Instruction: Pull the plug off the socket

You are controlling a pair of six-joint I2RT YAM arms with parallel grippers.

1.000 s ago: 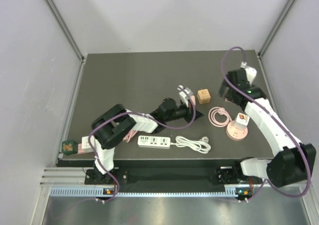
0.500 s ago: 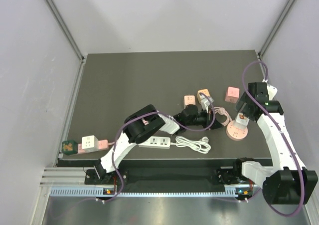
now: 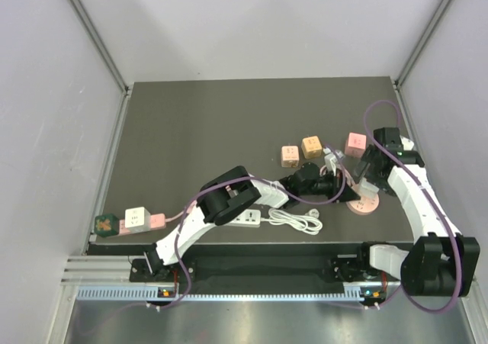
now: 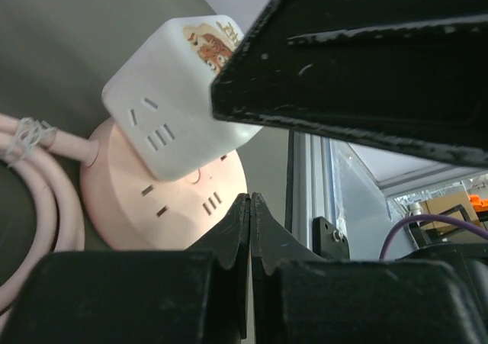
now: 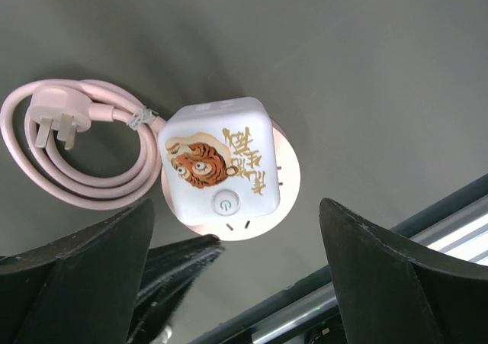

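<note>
The plug is a white cube (image 5: 217, 165) with a tiger picture, seated on a round pink socket (image 5: 286, 184); both also show in the left wrist view, plug (image 4: 179, 119) and socket (image 4: 164, 199). My right gripper (image 5: 236, 275) is open and hovers over the plug, its fingers (image 5: 404, 268) wide on both sides, not touching it. In the top view the plug shows beside it, on the socket (image 3: 364, 204). My left gripper (image 4: 250, 200) is shut and empty, its tip at the socket's edge beside the plug (image 3: 348, 185).
The socket's pink cable (image 5: 84, 161) lies coiled to its left. Two pink cubes (image 3: 290, 155) (image 3: 355, 143) and an orange cube (image 3: 311, 146) sit behind. A white power strip (image 3: 235, 217) with cable (image 3: 296, 220) lies near the front. Another strip with cubes (image 3: 137, 219) lies front left.
My left arm has reached right until its shut tip is at the pink socket. My right gripper has come down to hover over the plug.
</note>
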